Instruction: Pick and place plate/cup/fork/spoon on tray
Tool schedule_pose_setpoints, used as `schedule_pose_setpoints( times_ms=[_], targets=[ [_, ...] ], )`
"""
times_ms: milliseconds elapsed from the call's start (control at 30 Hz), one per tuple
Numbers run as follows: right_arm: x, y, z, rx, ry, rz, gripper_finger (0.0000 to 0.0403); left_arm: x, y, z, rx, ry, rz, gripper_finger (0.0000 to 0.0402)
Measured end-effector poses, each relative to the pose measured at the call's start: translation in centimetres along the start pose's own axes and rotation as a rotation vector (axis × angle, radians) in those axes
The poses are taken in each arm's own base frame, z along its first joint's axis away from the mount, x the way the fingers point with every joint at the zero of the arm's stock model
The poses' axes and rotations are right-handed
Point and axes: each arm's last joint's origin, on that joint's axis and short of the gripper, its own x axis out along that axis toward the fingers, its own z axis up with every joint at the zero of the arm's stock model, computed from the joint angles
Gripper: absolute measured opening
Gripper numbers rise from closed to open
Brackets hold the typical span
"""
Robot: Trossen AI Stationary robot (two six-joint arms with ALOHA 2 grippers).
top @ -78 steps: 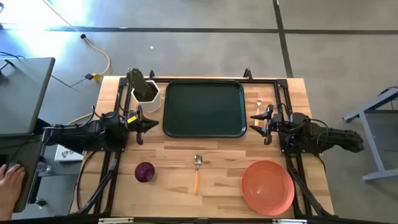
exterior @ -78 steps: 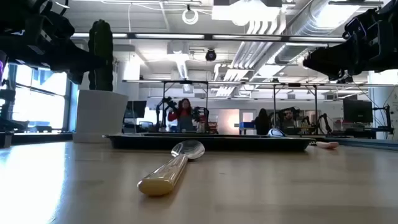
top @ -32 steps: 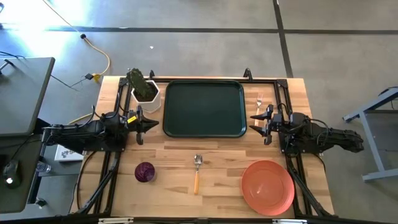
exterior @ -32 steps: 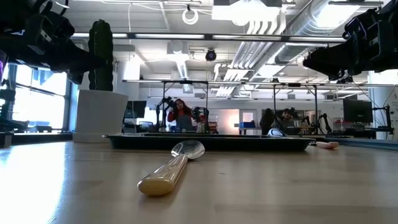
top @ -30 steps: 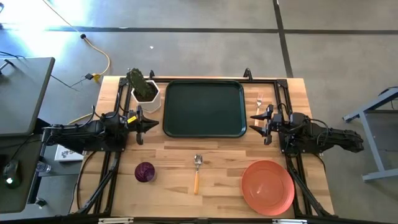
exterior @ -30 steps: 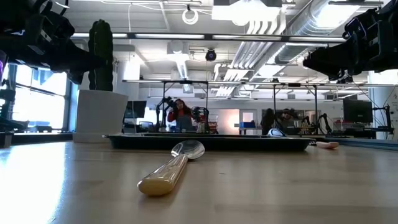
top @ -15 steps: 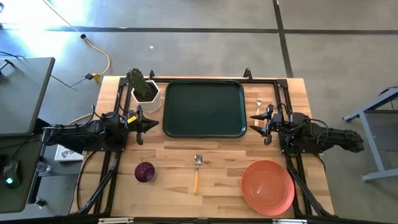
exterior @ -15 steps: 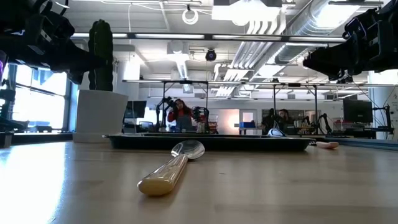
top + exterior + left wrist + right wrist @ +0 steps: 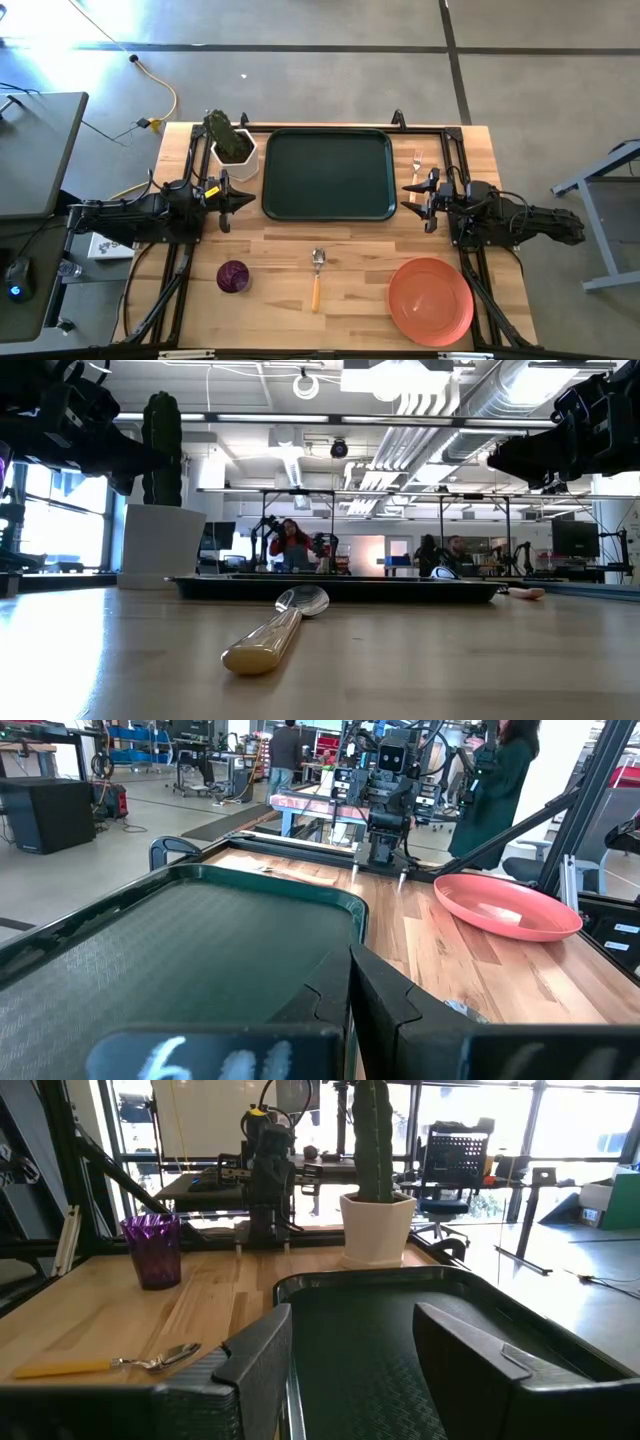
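Note:
The dark green tray (image 9: 326, 174) lies at the table's far middle. The orange-coral plate (image 9: 430, 300) lies at the near right, and the dark purple cup (image 9: 233, 277) stands at the near left. The spoon (image 9: 317, 274) lies between them, bowl toward the tray. The fork (image 9: 416, 160) lies right of the tray. My left gripper (image 9: 248, 197) hovers shut beside the tray's left edge. My right gripper (image 9: 404, 196) hovers open beside its right edge. Both are empty.
A white pot with a green cactus (image 9: 232, 146) stands at the tray's far left corner, close to my left gripper. The black frame rails (image 9: 452, 160) run along both table sides. People move in the room beyond the table (image 9: 290, 545).

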Motion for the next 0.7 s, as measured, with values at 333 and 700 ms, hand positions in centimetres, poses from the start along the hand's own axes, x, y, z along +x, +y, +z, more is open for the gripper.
schedule_pose_setpoints(
  times_ms=[333, 700],
  targets=[
    [0.0, 0.0, 0.01, 0.0, 0.0, 0.0, 0.0201, 0.0, 0.23, 0.09, 0.063, -0.012, 0.058, 0.0],
    [-0.03, -0.44, 0.16, -0.098, -0.006, -0.133, 0.0201, 0.0, 0.63, 0.21, 0.129, -0.022, 0.142, 0.0]
  ],
)
